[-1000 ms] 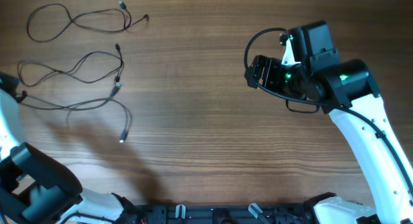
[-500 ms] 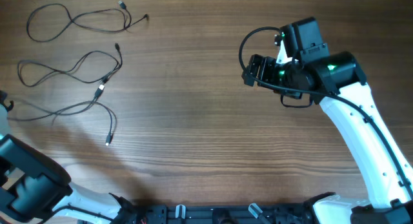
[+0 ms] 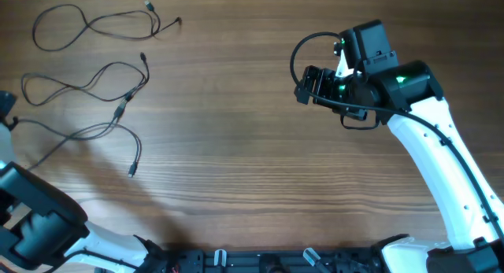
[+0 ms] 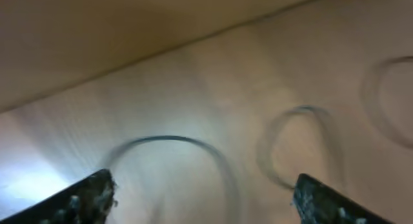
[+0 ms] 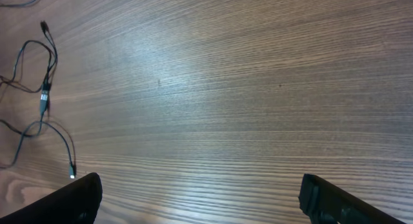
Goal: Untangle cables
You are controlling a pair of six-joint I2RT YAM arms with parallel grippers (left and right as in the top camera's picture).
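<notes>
Overhead view: the cables (image 3: 120, 110) sprawl in loose, separate strands toward ten o'clock on the wooden table (image 3: 236, 163). The right gripper (image 3: 302, 84) hovers near two o'clock, jaws spread wide, gripping nothing. At the nine o'clock edge, the left gripper (image 4: 206, 201) gapes wide above blurred loops of cable, clear of them.

Three cables (image 3: 122, 108) lay spread at the table's (image 3: 236, 163) far-left corner, one alone at the top and two overlapping below. The right gripper (image 3: 303, 84) hung well apart from them.
</notes>
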